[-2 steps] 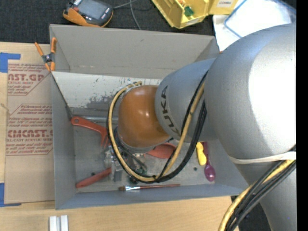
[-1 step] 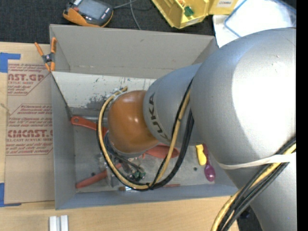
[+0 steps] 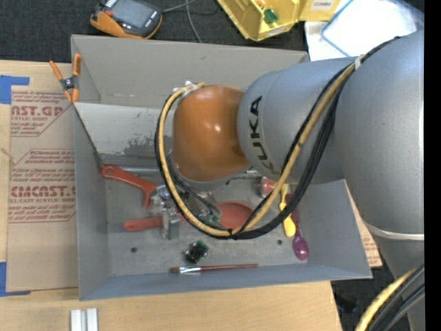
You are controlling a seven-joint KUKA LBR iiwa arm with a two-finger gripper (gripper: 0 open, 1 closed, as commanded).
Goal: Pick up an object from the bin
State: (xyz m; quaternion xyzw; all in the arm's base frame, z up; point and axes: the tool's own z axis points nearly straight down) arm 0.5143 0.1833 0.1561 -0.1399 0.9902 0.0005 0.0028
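Note:
My gripper [image 3: 167, 216] is low in the bin's left half, under the orange wrist cover. It sits right at an orange two-armed tool [image 3: 131, 179], where the tool's upper arm and lower arm [image 3: 141, 223] come together. The view does not settle whether it holds the tool. A small black and green piece [image 3: 196, 252] lies just below and to the right of the gripper. A red rounded thing [image 3: 236, 215] lies to its right, partly behind the cables.
A thin brown brush [image 3: 213, 269] lies along the front wall. A purple spoon [image 3: 299, 244] with a yellow piece [image 3: 290, 223] rests at the right, and a pink thing [image 3: 267, 184] shows under the arm. The arm and its cables cover the bin's middle and right.

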